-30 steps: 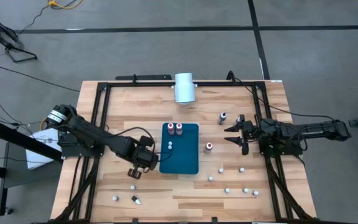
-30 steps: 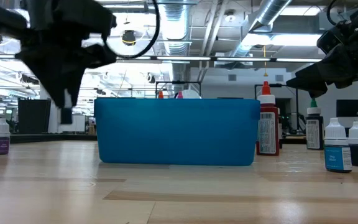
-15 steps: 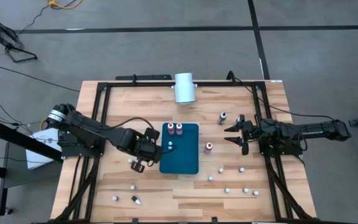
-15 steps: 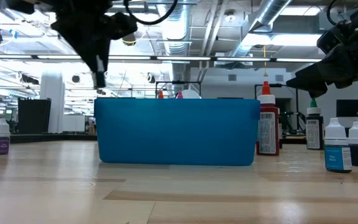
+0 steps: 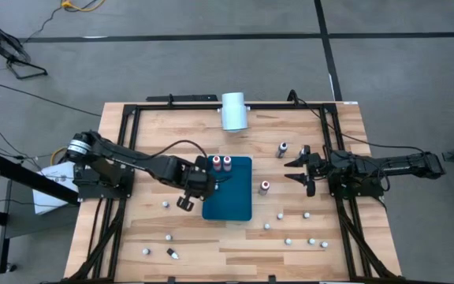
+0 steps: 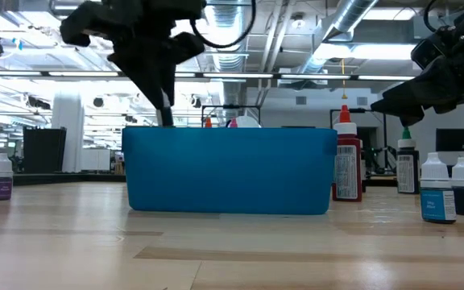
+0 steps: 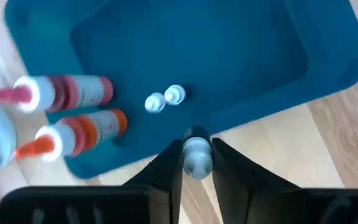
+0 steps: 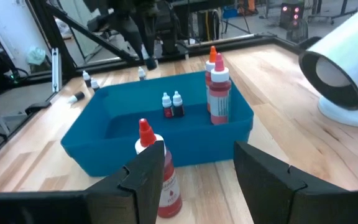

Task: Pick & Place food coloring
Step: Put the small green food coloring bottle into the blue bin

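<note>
Left fingers (image 7: 196, 163) moved to tray (image 7: 328, 68) edge, gripping bottle (image 7: 197, 155)

L gripper (image 5: 198, 188) has moved from the bare wood off the near-left corner of the blue tray (image 5: 239, 207) up to the tray's left edge, w/ fingertips now just over the rim. In the low view it went from well left of the tray to right above the tray's left end (image 6: 158, 89). It's clamped on a small pale-capped bottle (image 7: 197, 155), carried w/ it to the tray edge. Arm now stretches further across the table toward the tray.
</note>
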Motion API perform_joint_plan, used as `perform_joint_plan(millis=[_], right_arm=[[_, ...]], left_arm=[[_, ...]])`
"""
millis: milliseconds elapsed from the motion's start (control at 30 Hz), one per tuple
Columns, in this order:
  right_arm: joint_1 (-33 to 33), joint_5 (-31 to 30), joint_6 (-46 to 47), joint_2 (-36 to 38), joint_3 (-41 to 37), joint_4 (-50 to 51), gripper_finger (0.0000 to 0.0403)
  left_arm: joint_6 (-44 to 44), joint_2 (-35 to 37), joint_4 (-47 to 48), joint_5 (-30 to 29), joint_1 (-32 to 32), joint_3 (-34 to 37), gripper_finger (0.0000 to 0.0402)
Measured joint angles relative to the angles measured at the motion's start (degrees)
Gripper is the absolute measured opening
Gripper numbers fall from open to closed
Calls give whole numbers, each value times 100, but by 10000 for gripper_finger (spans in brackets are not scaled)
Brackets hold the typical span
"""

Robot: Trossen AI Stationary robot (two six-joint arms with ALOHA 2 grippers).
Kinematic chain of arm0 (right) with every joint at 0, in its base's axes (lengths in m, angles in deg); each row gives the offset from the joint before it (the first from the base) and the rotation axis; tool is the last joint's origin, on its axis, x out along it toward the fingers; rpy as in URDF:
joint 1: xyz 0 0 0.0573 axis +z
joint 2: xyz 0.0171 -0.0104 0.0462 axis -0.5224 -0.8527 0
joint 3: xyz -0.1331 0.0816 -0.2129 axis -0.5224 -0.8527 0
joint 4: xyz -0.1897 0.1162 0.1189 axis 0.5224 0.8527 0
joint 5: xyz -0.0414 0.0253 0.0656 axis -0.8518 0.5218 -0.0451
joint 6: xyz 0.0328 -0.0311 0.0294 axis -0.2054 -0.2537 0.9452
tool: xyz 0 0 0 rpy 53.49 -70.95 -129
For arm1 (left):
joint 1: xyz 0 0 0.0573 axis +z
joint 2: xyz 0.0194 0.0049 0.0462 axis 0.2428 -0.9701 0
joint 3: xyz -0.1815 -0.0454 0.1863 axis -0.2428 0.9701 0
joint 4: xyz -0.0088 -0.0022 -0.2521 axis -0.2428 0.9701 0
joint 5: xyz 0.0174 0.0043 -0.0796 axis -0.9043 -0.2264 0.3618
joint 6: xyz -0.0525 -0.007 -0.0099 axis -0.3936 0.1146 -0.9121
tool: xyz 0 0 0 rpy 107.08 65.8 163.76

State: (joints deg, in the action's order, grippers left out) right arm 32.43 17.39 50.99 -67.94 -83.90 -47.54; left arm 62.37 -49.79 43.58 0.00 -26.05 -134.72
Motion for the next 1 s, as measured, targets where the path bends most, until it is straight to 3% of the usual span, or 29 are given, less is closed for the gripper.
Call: perform_joint_plan(millis=[400,867,1000], right_arm=[[2,-3,-2,-64,2,28,184],[4,0,0,-159,2,29,184],[4,-1,-2,-155,2,25,184]], left_arm=[[400,-582,-160,204,68,-479,63],[581,-1441,764,318,242,-1724,63],[586,-1540,899,323,249,-1787,63]])
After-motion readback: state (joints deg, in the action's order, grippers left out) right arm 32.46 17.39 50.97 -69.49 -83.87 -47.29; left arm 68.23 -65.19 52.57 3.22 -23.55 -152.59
